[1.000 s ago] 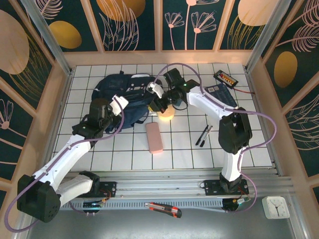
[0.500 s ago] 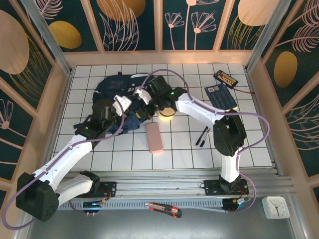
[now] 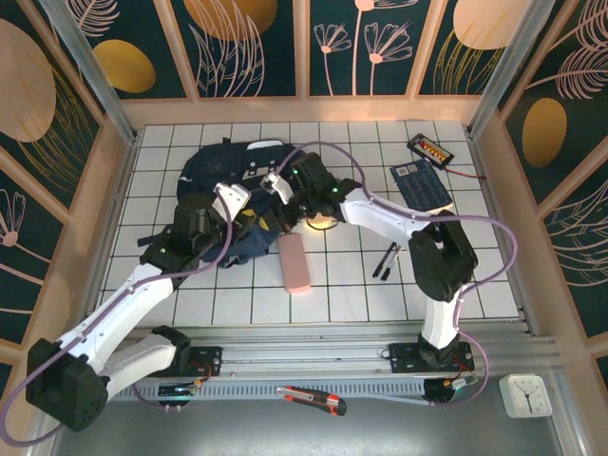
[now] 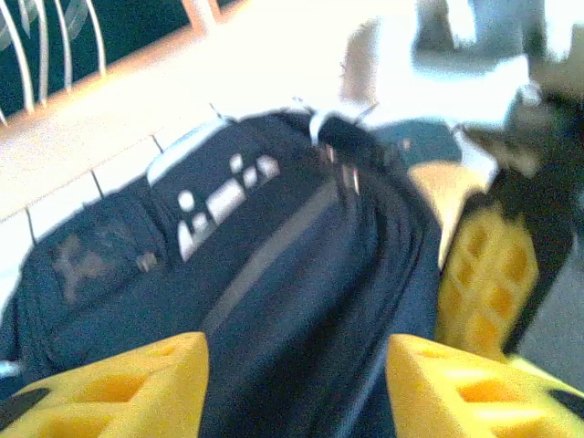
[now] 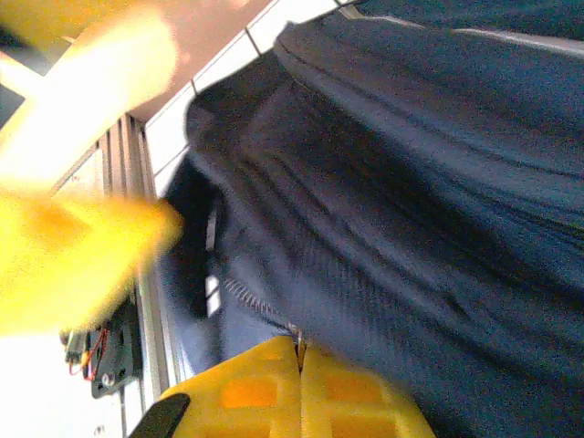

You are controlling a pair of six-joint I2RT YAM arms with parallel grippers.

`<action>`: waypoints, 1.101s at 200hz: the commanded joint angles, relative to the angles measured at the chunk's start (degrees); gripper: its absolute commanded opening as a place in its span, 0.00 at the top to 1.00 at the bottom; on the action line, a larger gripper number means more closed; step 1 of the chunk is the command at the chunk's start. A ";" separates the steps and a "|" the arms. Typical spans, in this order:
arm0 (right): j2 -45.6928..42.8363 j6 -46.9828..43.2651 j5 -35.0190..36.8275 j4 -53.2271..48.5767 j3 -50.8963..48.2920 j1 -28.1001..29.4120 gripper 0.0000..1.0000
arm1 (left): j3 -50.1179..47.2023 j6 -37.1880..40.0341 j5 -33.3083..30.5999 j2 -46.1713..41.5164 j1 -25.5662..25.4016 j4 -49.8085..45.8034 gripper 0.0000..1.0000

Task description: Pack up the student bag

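Two small things lie nearest, on the rail by the arm bases: a box cutter (image 3: 313, 400) behind both pincers, and a white clock (image 3: 524, 394) far to the right of them.

On the white tiled table (image 3: 475, 275), a pink case (image 3: 294, 263) lies just right of the left pincer (image 3: 245, 217) and a little nearer than it. Its far end reaches close to the right pincer (image 3: 274, 204). A pair of black pens (image 3: 388, 258) lies well to the right of the right pincer.

The left pincer (image 4: 297, 351) has its yellow fingers (image 4: 119, 388) spread apart, gripping nothing. The dark navy bag (image 4: 274, 265) lies directly ahead of them and fills the gap between them.

The right pincer (image 5: 299, 351) has its yellow pads pressed flat together over the bag (image 5: 411, 182). A line of zip teeth runs right up to their seam. Whether they pinch the zip pull I cannot tell.

From above, both pincers sit close together over the near right side of the bag (image 3: 218, 166), which spreads away to their left and beyond them. A pale yellow round thing (image 3: 321, 220) shows just right of the right pincer, partly under its arm.

Farther off to the right lie a blue notebook (image 3: 421, 182) and, beyond it, a small black gadget (image 3: 429, 147) with orange keys.
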 commanded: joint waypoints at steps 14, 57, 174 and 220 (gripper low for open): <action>-11.46 -0.32 6.47 12.96 -15.81 -1.51 1.00 | 4.43 -4.42 0.98 0.92 -0.37 1.77 0.40; -16.63 5.21 13.82 32.25 -30.49 -1.75 1.00 | 10.36 -7.24 8.73 11.97 -0.37 0.23 0.40; -18.47 4.48 16.25 35.20 -33.07 -0.62 1.00 | 25.72 -7.12 11.48 32.93 -6.43 -13.67 0.34; -18.00 3.59 15.97 34.54 -32.09 -0.32 1.00 | 28.20 -6.90 14.17 36.43 -7.88 -17.36 0.34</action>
